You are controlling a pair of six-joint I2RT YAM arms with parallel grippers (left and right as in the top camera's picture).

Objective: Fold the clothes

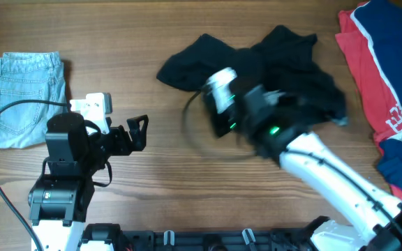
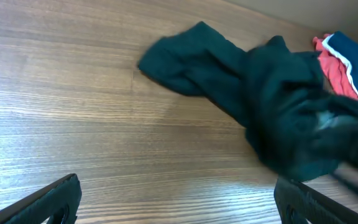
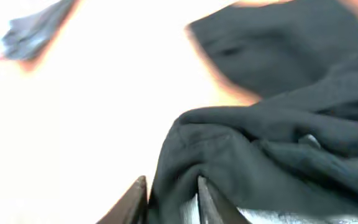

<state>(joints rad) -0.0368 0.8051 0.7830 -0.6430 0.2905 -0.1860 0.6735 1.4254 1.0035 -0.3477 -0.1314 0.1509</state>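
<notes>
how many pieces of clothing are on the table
3: black garment mid-table, denim shorts far left, red and navy garment at right edge; more may lie off-frame.

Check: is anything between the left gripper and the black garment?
Nothing visible. Only bare table lies between the open left gripper and the black garment. The right gripper is letting go of a fold on its near side.

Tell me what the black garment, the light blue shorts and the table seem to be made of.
Black garment: probably a soft knit, perhaps cotton jersey or fleece, matte; it lies in limp, rounded folds without shine.
Light blue shorts: denim, faded wash; the pale, uneven blue and stitched seams show it.
Table: wood or wood-look laminate, smooth finish; long grain lines run across it.
</notes>
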